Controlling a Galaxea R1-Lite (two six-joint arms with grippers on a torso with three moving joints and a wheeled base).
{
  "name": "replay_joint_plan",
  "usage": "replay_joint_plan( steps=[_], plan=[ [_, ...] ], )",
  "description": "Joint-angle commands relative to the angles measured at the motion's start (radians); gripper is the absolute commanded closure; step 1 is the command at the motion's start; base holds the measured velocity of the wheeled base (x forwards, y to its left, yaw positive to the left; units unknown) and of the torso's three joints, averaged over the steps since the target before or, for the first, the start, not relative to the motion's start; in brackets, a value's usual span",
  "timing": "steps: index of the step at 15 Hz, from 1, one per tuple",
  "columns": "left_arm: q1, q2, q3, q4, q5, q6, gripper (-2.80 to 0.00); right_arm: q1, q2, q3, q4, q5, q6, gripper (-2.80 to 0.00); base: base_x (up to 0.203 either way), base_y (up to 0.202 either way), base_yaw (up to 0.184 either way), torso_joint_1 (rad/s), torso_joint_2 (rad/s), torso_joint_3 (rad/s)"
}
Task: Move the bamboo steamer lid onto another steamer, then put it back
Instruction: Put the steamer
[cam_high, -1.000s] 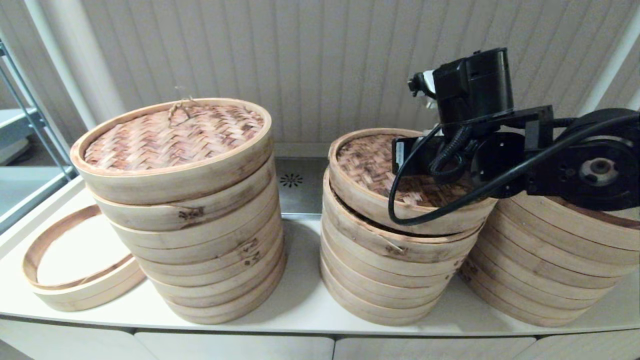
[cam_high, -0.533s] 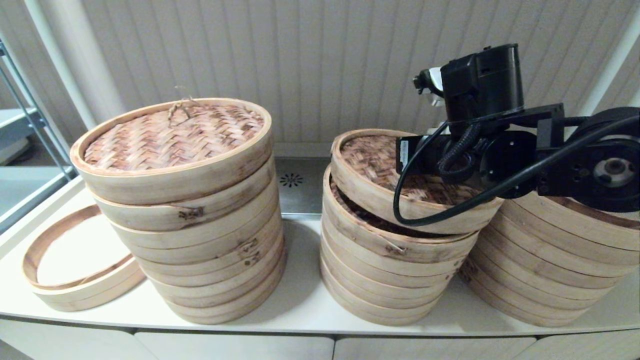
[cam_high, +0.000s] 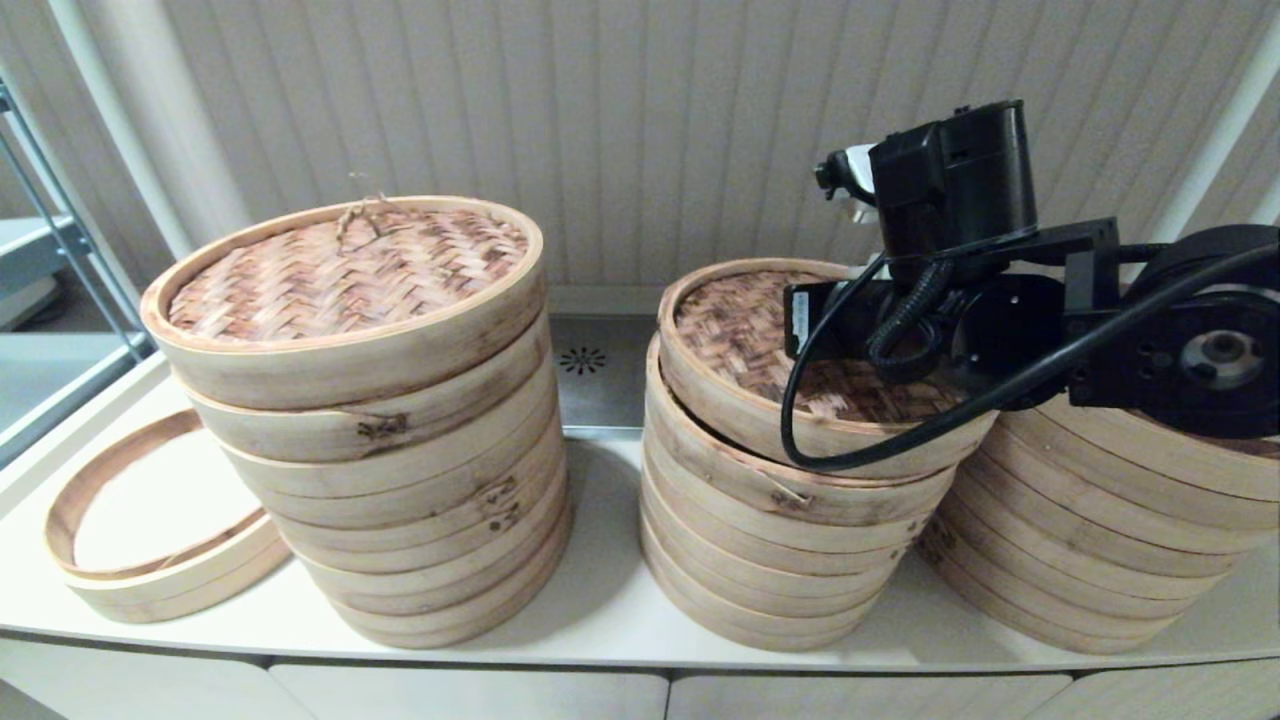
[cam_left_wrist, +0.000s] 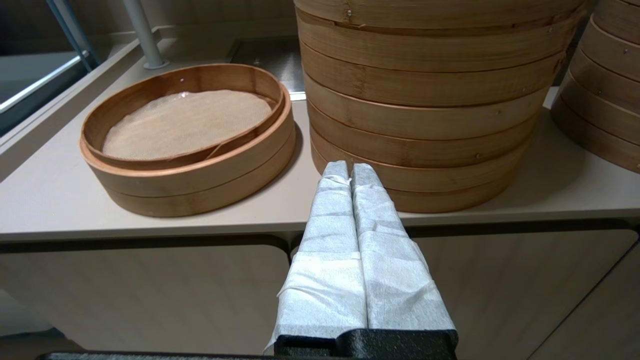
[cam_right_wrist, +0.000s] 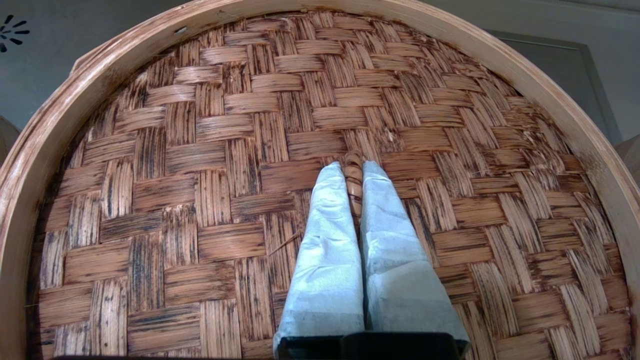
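Lid (cam_high: 770, 350) sits tilted on the middle stack (cam_high: 780, 540), near the surface's (cam_high: 600, 610) front edge. Right hand (cam_right_wrist: 353, 172) is clamped narrow on the lid's small woven handle (cam_right_wrist: 354, 175); only the right wrist view shows that grip, since the head view has the arm in front. Three steamer stacks, two lids, one low loose steamer (cam_left_wrist: 187, 145) at the left end. Left hand (cam_left_wrist: 348, 172) pressed closed, empty, below the front edge, seen only in its wrist view.

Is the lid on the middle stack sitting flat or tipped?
Tipped: the lid overhangs the middle stack with a gap beneath, while the right gripper pinches its handle.
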Motion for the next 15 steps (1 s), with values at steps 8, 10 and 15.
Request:
replay_joint_plan(
  steps=[8, 10, 15],
  plan=[
    [0.000, 0.000, 0.035, -0.001, 0.000, 0.000, 0.00, 0.015, -0.003, -0.006, 0.002, -0.002, -0.001, 0.00, 0.000, 0.000, 0.000, 0.000, 0.00, 0.000],
    [0.000, 0.000, 0.035, -0.001, 0.000, 0.000, 0.00, 0.015, -0.004, -0.002, 0.002, -0.002, -0.012, 0.00, 0.000, 0.000, 0.000, 0.000, 0.00, 0.000],
    [0.000, 0.000, 0.035, -0.001, 0.000, 0.000, 0.00, 0.018, -0.004, 0.006, -0.004, -0.005, -0.015, 0.00, 0.000, 0.000, 0.000, 0.000, 0.00, 0.000]
  ],
)
